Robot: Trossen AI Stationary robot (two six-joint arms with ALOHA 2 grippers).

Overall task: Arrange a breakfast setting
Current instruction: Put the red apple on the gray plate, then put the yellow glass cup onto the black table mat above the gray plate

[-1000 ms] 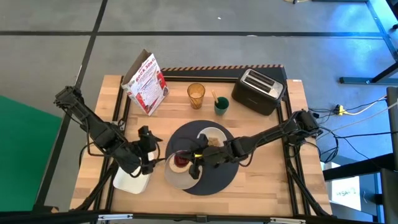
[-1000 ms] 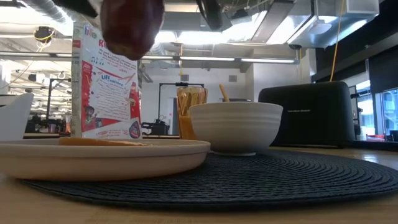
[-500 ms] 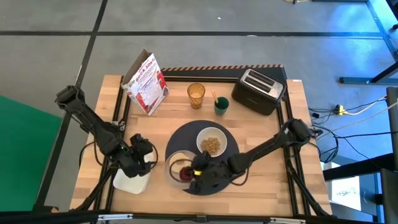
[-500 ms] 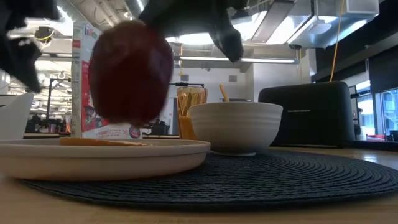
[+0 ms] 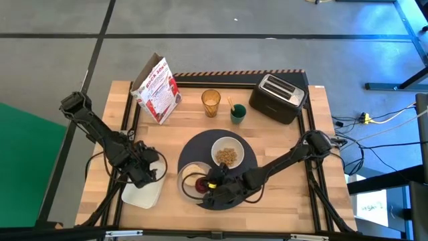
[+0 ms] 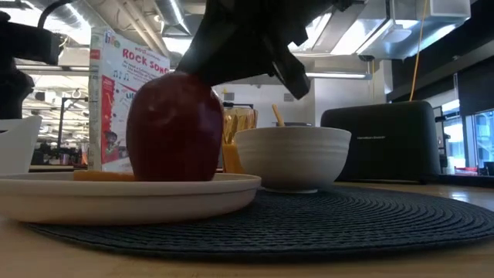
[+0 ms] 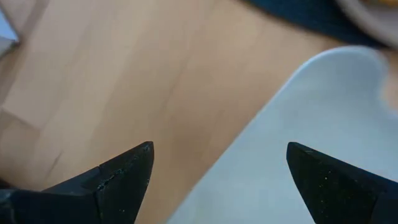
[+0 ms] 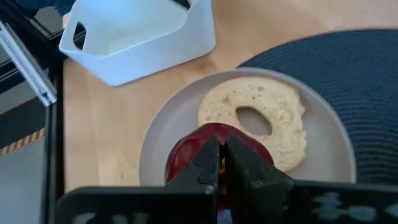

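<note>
Two arms in play here. The left end effector (image 5: 148,167) hangs fingers wide apart over the white tray (image 5: 142,195), holding nothing. Just right of it is the plate (image 8: 186,118), where the right end effector (image 8: 222,163) is pinched shut on the stem of a red apple (image 6: 174,127), bagel slice (image 8: 261,112) right beside. Apple looks smooth, firm and fairly heavy, so I'd guess a stem grip could snap; gripping its sides seems safer.

We can read "ROCK SONG" in red letters on the cereal box (image 6: 130,100) standing at the desk's far left corner; its smaller print is beyond us, and the toaster's side reads "Hamilton Beach".
</note>
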